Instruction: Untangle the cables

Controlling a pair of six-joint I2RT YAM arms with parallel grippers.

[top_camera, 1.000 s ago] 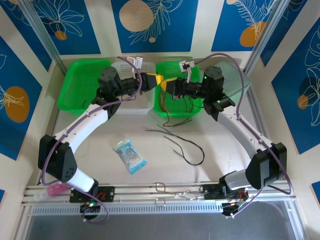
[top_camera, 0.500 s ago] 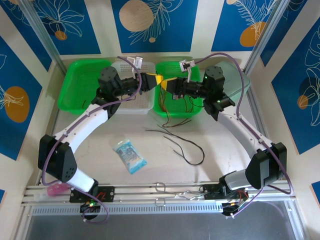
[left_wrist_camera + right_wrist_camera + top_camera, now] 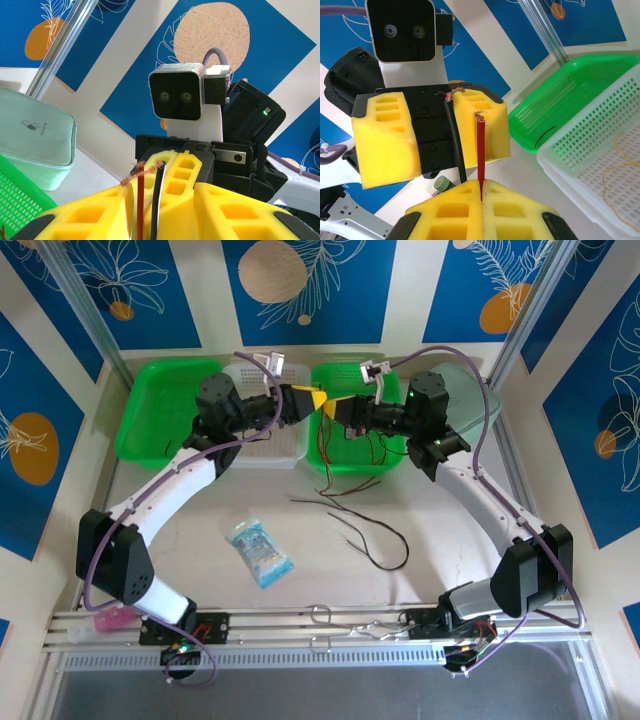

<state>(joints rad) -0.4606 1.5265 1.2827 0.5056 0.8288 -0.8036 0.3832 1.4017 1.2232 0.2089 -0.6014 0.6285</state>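
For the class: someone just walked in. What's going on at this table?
Cables are being untangled. The two pincers meet over the seam between a white basket and a green basket. The right pincer is shut on a red cable that reaches between the open fingers of the left pincer, a dark cable beside it. Loose cables lie on the table.

The scene is brightly and evenly lit from above. Only faint, soft shadows are cast on the pale table surface (image 3: pixel 330 590) beneath the arms. Bright glare is seen along the slanted aluminium post (image 3: pixel 60 47). The close yellow foam pads (image 3: pixel 445 215) are rendered slightly soft, while the thin red cable (image 3: pixel 481 150) is shown sharply.
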